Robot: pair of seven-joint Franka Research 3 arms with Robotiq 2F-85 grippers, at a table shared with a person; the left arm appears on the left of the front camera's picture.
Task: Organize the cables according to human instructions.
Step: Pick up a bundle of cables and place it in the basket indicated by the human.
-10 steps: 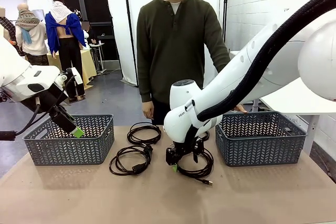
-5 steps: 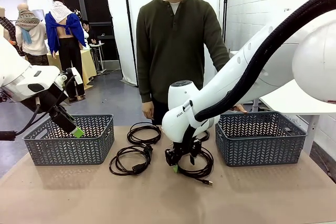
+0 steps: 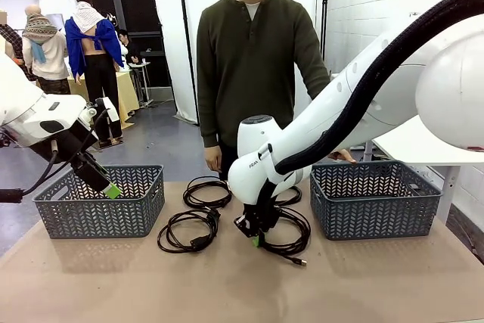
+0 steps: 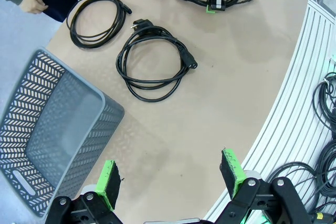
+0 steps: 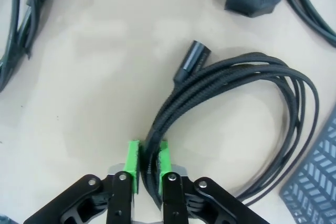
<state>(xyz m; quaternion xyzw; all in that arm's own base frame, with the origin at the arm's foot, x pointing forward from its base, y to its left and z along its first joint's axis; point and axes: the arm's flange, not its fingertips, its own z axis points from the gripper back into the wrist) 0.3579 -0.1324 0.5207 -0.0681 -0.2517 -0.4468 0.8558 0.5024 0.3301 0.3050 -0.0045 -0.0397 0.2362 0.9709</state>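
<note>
The right gripper (image 5: 144, 167) is down at the table (image 3: 363, 277), clenched around several strands of a braided black cable (image 5: 247, 72), which lies coiled just beside the right-hand basket (image 3: 376, 200). A near coil (image 4: 154, 64) and a far coil (image 4: 97, 18) lie flat mid-table, apart from each other. What looks like a fourth cable (image 3: 293, 196) sits half hidden behind that arm. The left gripper (image 4: 170, 178) hangs released near the left basket (image 4: 50, 124), holding nothing.
</note>
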